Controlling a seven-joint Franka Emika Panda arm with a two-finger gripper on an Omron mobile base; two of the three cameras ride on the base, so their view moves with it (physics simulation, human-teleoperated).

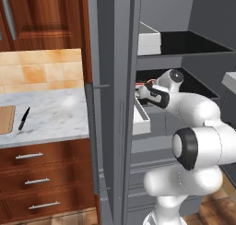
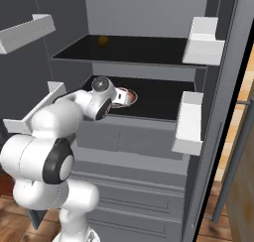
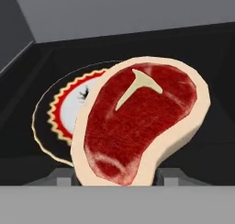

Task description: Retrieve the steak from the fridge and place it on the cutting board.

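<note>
The steak (image 3: 137, 122), red with a pale rim and a T-shaped bone mark, stands tilted on edge close to the hand camera. My gripper (image 3: 114, 176) is shut on its lower part, one fingertip (image 3: 59, 175) showing on each side. Behind it, a round plate (image 3: 55, 113) with a red ring lies on the fridge's black middle shelf (image 2: 158, 104). From the base, the gripper (image 1: 142, 91) (image 2: 122, 96) reaches into the open grey fridge (image 1: 113, 58). The tan cutting board (image 1: 5, 119) lies at the counter's far left.
A small black knife (image 1: 24, 118) lies beside the board on the marble counter (image 1: 55, 113). White door bins (image 2: 191, 122) (image 2: 204, 40) flank the shelves. A small orange ball (image 2: 103, 41) sits on the upper shelf. The fridge door edge with its long handle (image 1: 91, 136) stands between arm and counter.
</note>
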